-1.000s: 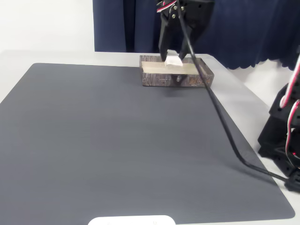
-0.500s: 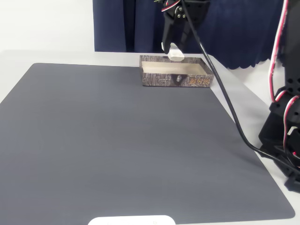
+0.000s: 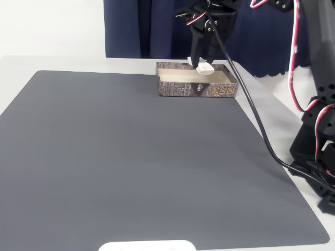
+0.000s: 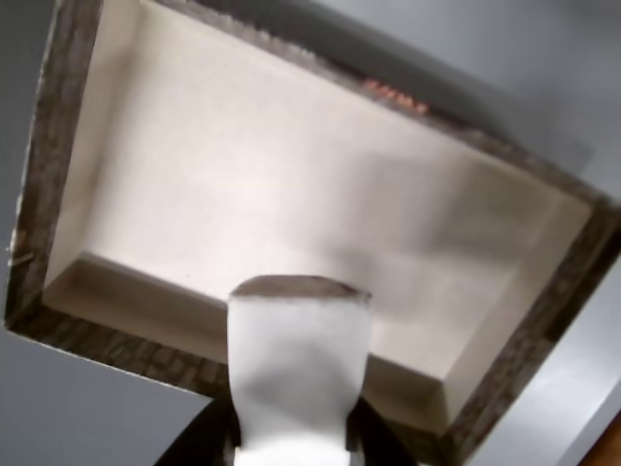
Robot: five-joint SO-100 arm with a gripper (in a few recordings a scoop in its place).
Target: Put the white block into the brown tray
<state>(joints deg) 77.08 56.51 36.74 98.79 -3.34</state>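
Note:
The brown tray (image 3: 196, 82) sits at the far edge of the dark mat, its bark-patterned wall and label facing the fixed view. My gripper (image 3: 203, 65) hangs just above the tray's middle, shut on the white block (image 3: 204, 68), which tilts down toward the cream floor. In the wrist view the white block (image 4: 296, 374) stands between my fingers, held toward the tray's far wall, with the pale inside of the tray (image 4: 291, 194) spread out below it. The tray holds nothing else.
A dark grey mat (image 3: 136, 162) covers most of the table. A black cable (image 3: 256, 130) runs from the arm down to the right. The arm's black base (image 3: 316, 151) stands at the right edge. A wide white plate (image 3: 146, 246) lies at the front edge.
The gripper with the block rose out of the tray a second ago, then shifted right and down over the tray's middle. The arm's upper part has swung into view at the right.

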